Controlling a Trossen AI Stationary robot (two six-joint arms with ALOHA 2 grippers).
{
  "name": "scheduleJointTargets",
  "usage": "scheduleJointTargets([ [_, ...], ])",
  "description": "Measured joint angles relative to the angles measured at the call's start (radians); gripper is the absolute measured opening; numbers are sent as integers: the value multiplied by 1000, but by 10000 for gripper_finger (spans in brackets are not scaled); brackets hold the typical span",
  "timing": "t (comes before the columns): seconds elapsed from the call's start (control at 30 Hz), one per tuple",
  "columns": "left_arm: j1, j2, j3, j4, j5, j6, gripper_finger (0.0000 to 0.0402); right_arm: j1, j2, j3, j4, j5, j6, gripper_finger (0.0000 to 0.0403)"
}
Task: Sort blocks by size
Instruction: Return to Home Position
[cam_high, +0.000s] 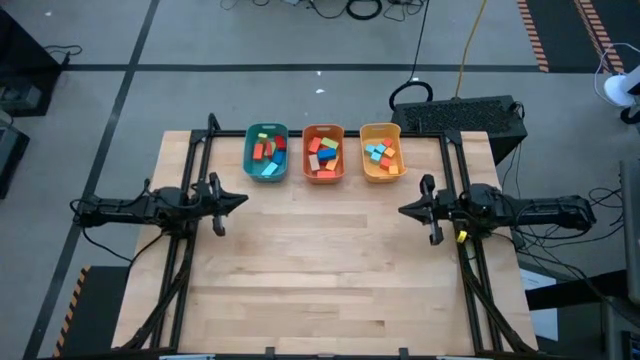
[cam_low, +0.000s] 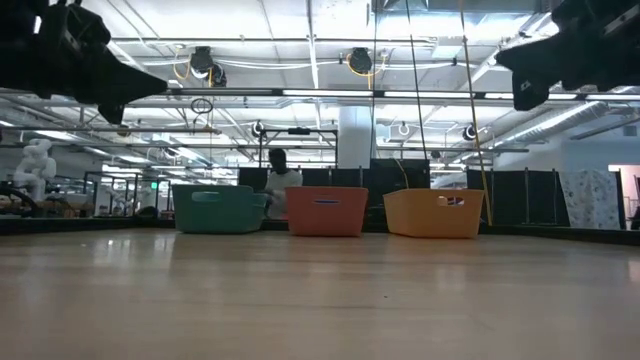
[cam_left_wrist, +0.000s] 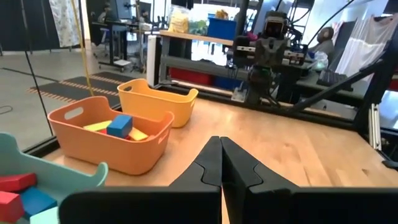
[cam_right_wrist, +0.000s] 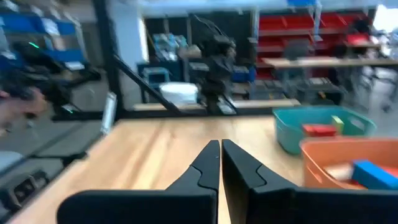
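Three plastic bins (cam_high: 323, 127) stood in a row at the far edge of the wooden bench (cam_high: 320, 290), and every one of the small wooden blocks (cam_high: 322, 156) you could see lay inside them. The teal plastic bin (cam_high: 248, 152) sat nearest your left tool (cam_high: 243, 199), the yellow plastic bin (cam_high: 363, 152) nearest your right tool (cam_high: 402, 210), and the orange plastic bin (cam_high: 305, 152) between those two. Your left tool hung above the bench's left side with its tips pointing toward the right tool. Its fingers were pressed together and held nothing. Your right tool hung opposite, above the right side, tips facing the left tool, fingers likewise closed and empty. Both tools were well apart from the bins.
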Motion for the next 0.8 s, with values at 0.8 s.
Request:
scheduleJointTargets([
  [0.8,-75,-41,0,-142,-86,-89,0,-63,-255,-68,-132,-39,36,0],
])
